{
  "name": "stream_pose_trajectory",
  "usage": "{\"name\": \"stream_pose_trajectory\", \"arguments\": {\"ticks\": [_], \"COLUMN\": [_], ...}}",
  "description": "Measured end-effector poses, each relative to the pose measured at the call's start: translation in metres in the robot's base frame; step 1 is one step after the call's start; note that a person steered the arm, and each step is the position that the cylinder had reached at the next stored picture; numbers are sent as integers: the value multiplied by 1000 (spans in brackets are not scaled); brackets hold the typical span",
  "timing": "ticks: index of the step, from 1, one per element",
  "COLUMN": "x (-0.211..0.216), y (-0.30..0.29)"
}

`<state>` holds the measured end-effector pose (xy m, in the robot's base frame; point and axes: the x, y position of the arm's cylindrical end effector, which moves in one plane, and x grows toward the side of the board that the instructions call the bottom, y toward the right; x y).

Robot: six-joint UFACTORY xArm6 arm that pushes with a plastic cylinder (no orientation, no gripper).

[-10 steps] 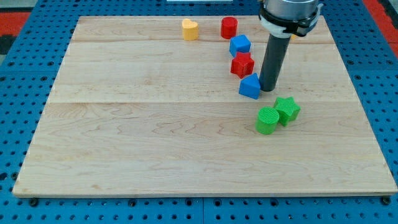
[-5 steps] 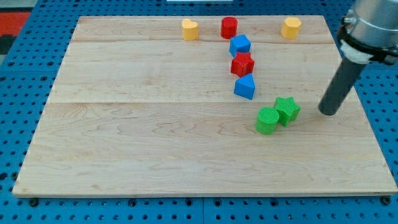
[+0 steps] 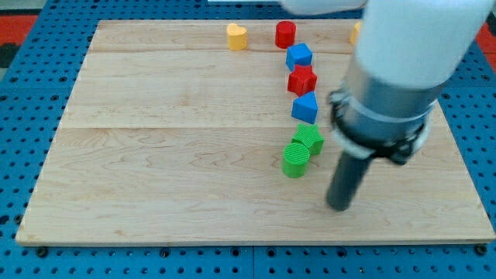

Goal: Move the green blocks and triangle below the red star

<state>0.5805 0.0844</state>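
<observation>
The red star (image 3: 301,80) sits right of the board's centre, near the view's top. The blue triangle (image 3: 305,108) lies just below it. The green star (image 3: 308,138) lies just below the triangle, and the green cylinder (image 3: 294,160) touches it at its lower left. My tip (image 3: 339,206) rests on the board below and to the right of the green blocks, apart from them.
A blue cube (image 3: 298,56) sits just above the red star, with a red cylinder (image 3: 285,34) above it. A yellow heart (image 3: 236,36) lies at top centre. A yellow block (image 3: 356,32) at top right is mostly hidden by the arm.
The two green blocks have been pushed left, now under the blue triangle. My tip moved from the triangle's right, out to the far right, then down to below the green blocks.
</observation>
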Motion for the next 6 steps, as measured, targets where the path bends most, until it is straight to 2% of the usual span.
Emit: {"name": "stream_pose_trajectory", "arguments": {"ticks": [1, 2, 3, 6], "x": [-13, -69, -90, -65], "y": [-97, -108, -64, -9]}}
